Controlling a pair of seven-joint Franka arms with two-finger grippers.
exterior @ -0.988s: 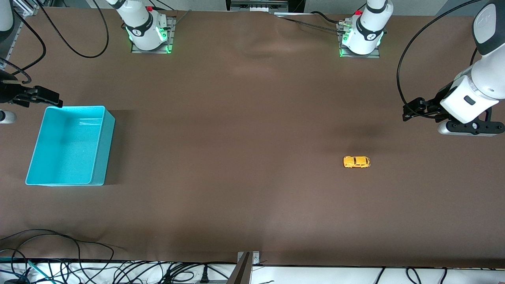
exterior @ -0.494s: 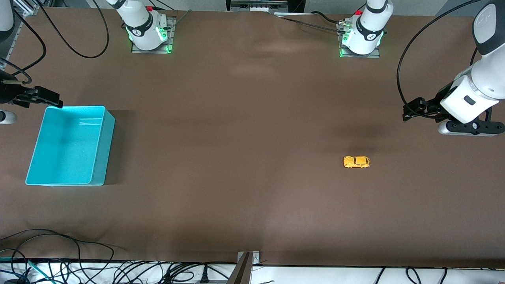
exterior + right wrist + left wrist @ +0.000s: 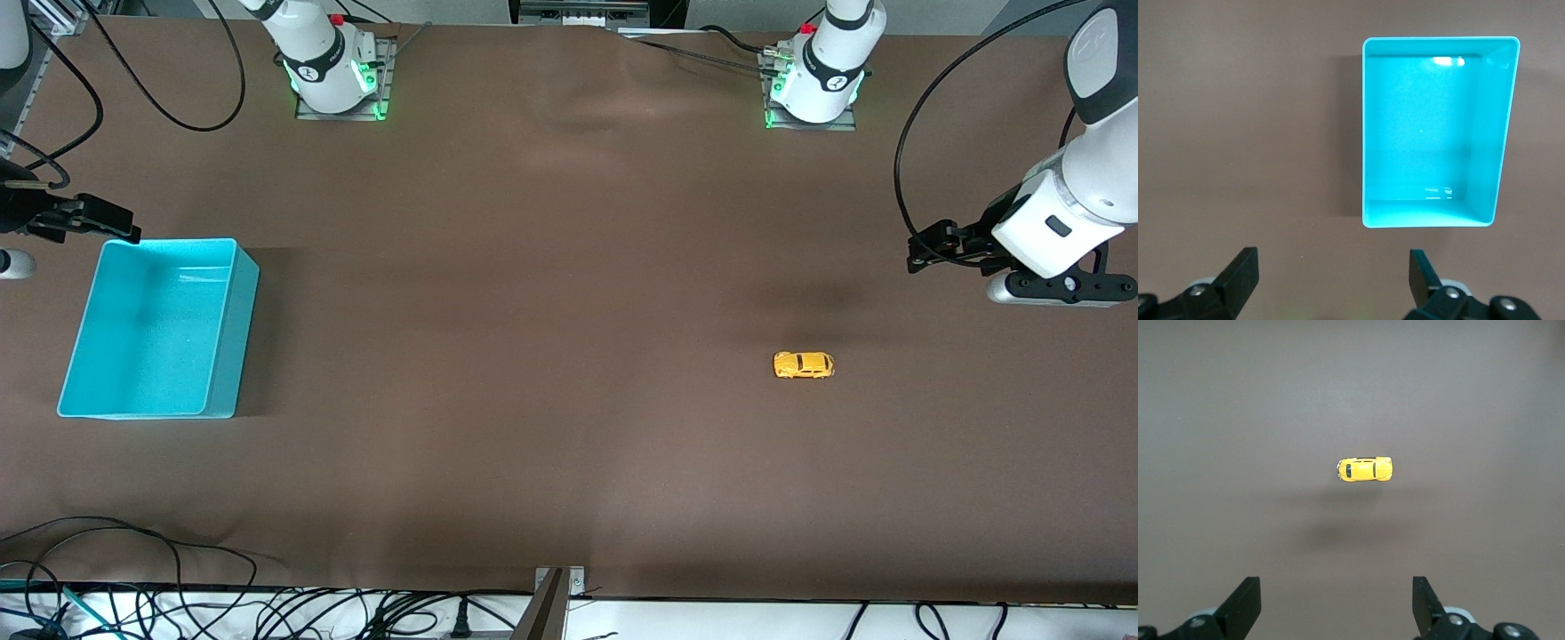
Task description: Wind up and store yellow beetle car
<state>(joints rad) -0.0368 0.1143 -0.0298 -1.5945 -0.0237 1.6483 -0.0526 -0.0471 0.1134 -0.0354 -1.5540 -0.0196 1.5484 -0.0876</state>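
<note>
Surface [image 3: 569, 293]: brown cloth, smooth near the bases.
Yellow beetle car [image 3: 804, 364]: alone, left arm's end.
Teal bin [image 3: 222, 329]: right arm's end, at the car's 9 o'clock in the front view.
Left end effector [image 3: 1337, 605]: wide, holding nothing.
Right end effector [image 3: 1334, 280]: wide, holding nothing.

The table [image 3: 569, 356] under me wears a matt brown cover that looks like cloth or felt, smooth overall. The yellow beetle car [image 3: 804, 364] at the right centre of the front view has a glossy, painted-looking shell that catches small highlights, while the teal bin [image 3: 227, 356] at the left looks like smooth, shiny plastic, with bright reflections on its inner floor and walls. My fingers [image 3: 1245, 607] at the bottom of the left wrist view look like matt black plastic, and my arm casings [image 3: 1062, 218] at the right edge are smooth glossy white.
</note>
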